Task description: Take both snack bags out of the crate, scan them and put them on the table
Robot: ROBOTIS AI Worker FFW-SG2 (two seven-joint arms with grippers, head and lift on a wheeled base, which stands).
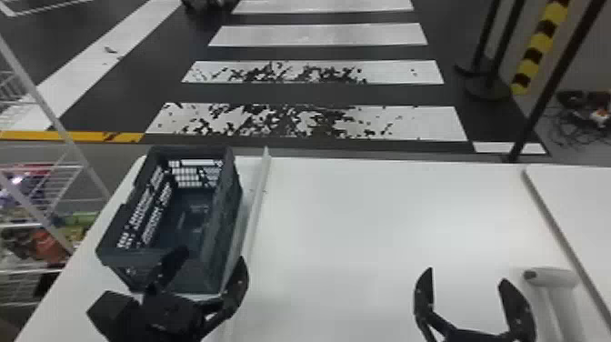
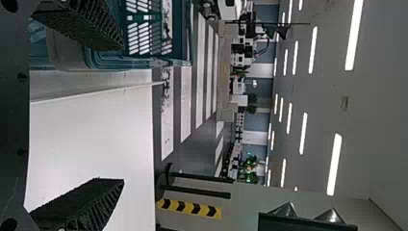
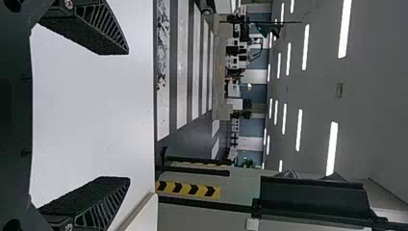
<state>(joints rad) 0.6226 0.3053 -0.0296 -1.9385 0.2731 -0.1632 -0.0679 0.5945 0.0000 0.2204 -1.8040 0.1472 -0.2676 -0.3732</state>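
Note:
At the table's left side stands a dark blue-grey crate (image 1: 222,213), its dark inner floor visible. By its near end my left gripper (image 1: 207,273) is open, one finger over the crate's near part and the other beside its near right corner. The left wrist view shows this left gripper (image 2: 121,114) with its fingers wide apart, and the crate (image 2: 139,63) past one of them. My right gripper (image 1: 467,278) is open over the white table (image 1: 345,227), nothing between its fingers; the right wrist view has that right gripper (image 3: 128,115) too. A pale handheld scanner (image 1: 552,278) is right of it.
A raised pale strip (image 1: 258,200) runs along the table just right of the crate. Wire shelving (image 1: 41,168) with goods stands left of the table. Another seam (image 1: 552,223) crosses the table at the far right, and dark posts (image 1: 541,95) rise behind it.

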